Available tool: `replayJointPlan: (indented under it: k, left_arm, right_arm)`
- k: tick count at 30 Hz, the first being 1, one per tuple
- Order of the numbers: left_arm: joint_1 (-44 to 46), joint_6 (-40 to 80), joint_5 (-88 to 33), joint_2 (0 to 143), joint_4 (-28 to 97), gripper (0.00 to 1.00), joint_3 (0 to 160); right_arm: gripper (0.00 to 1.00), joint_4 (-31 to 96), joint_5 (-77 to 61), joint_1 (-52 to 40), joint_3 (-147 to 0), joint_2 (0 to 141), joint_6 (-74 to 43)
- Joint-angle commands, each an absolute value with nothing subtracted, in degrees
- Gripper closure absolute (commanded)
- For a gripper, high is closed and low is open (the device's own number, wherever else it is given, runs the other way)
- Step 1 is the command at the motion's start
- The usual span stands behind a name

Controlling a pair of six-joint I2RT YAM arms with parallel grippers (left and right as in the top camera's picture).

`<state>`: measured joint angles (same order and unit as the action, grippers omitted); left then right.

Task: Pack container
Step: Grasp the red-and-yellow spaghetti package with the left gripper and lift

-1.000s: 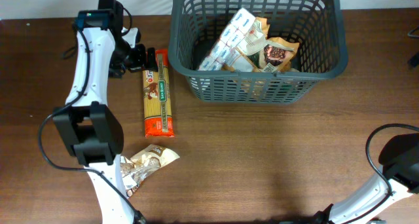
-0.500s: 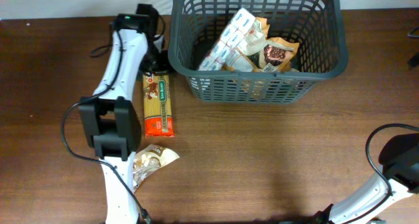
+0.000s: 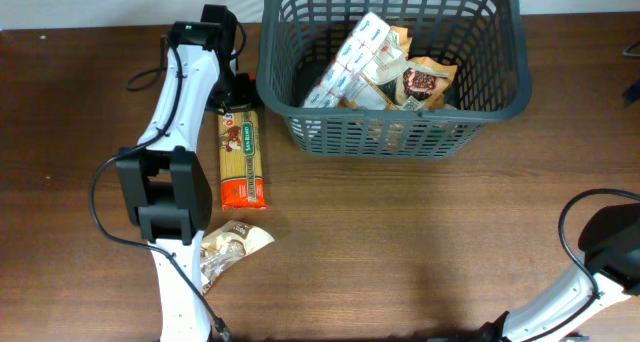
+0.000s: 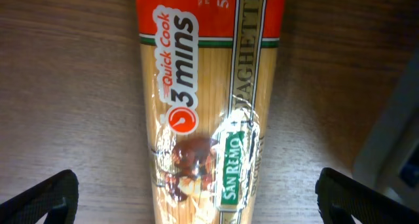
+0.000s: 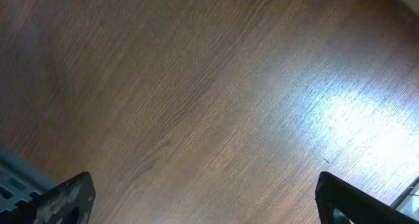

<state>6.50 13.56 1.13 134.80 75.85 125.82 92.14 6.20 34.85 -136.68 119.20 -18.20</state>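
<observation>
The dark grey slotted container (image 3: 520, 77) stands at the back of the table and holds a long white box (image 3: 352, 57) and brown snack bags (image 3: 425, 80). A spaghetti packet (image 3: 241, 154) lies flat on the table left of it; in the left wrist view the packet (image 4: 206, 99) runs between my fingers. My left gripper (image 3: 234, 90) is open over the packet's far end, its fingertips (image 4: 200, 201) wide on either side. My right gripper (image 5: 203, 198) is open above bare table; it is out of the overhead view.
A small brown and white snack bag (image 3: 230, 247) lies near the front left, beside the left arm's base. The container's corner (image 5: 16, 178) shows at the lower left of the right wrist view.
My left arm moved slightly right and down over the packet's far end, and is still moving. The packet and container have not moved.
</observation>
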Motion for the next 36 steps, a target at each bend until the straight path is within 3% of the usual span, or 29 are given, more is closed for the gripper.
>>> replayJointPlan:
  k: [1,36]
  left_arm:
    - [6.96,14.57,1.15,138.54,75.68,0.01,124.62]
    - [7.35,14.06,-0.45,143.68,72.40,0.01,120.77]
  right_arm:
    - [0.01,92.09,6.46,34.79,-136.33,118.48,-18.76]
    - [0.01,92.09,6.46,34.79,-136.33,118.48,-18.76]
